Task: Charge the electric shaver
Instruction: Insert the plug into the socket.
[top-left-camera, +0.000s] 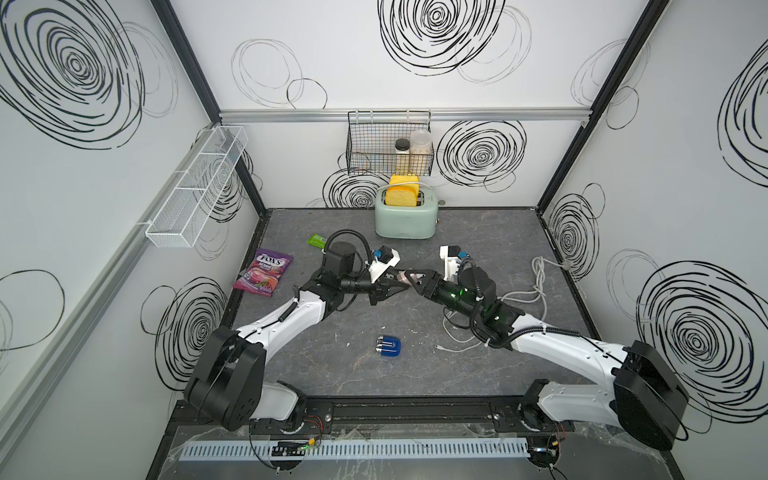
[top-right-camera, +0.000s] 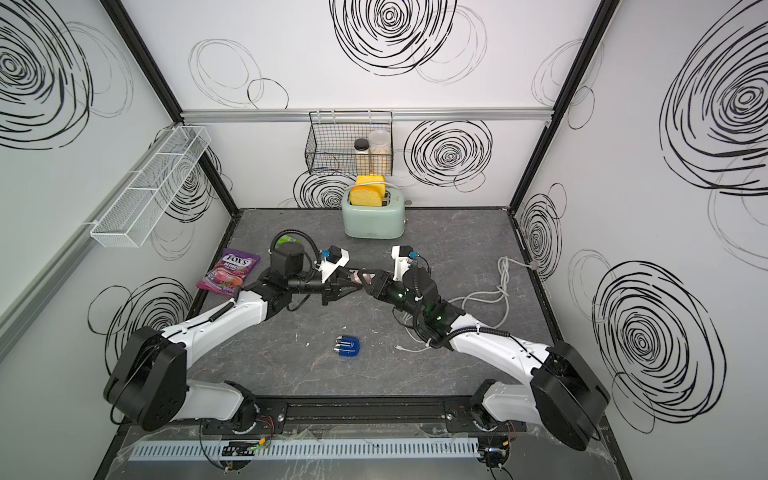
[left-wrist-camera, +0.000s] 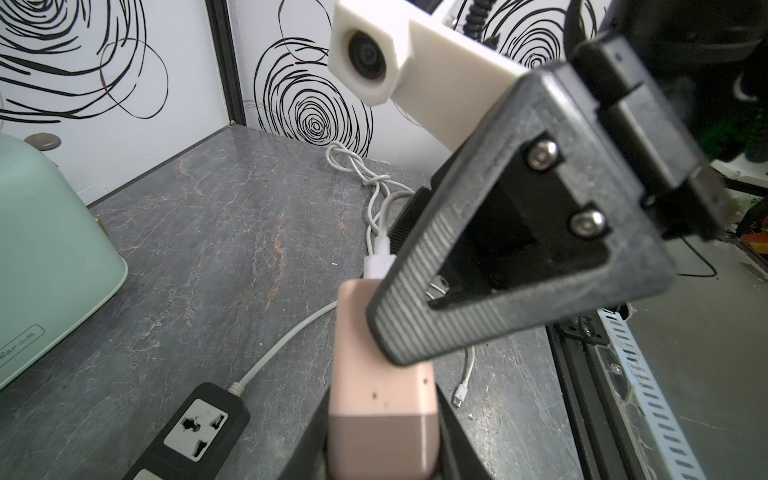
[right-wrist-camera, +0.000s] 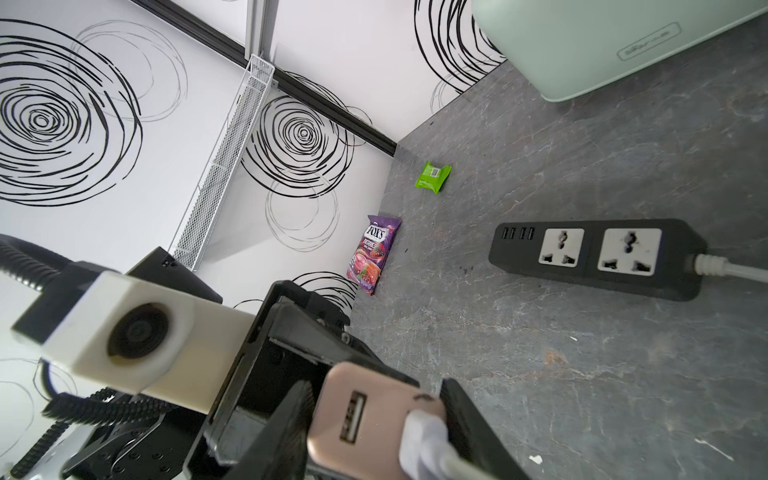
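Now we find both grippers meeting tip to tip above the grey table (top-left-camera: 316, 374), with the pink plug adapter (left-wrist-camera: 380, 386) between them. The left gripper (left-wrist-camera: 382, 449) is clamped on one end of the adapter, a black finger pressed to each side. The right gripper (right-wrist-camera: 374, 419) is at the opposite end. In its wrist view its fingers (right-wrist-camera: 286, 419) lie on both sides of the adapter's socket face, but it is still closing on the block. A white USB plug (right-wrist-camera: 424, 444) sits in one socket of that face, just beside a finger of the right gripper. Its white cable (top-left-camera: 538, 282) runs off behind the right gripper to a loose coil.

The electric shaver (top-left-camera: 388, 346) is held by neither gripper. In both top views the shaver (top-right-camera: 347, 347) lies flat on the table, well apart from the two grippers, on the side toward the arm bases. Its silver heads are turned to the left arm's side.

The black power strip (right-wrist-camera: 598, 257) lies on the table near the grippers, between them and the mint toaster (top-left-camera: 405, 220), sockets facing up. A purple sweet bag (top-left-camera: 263, 277) lies beyond the left gripper, by the wall.
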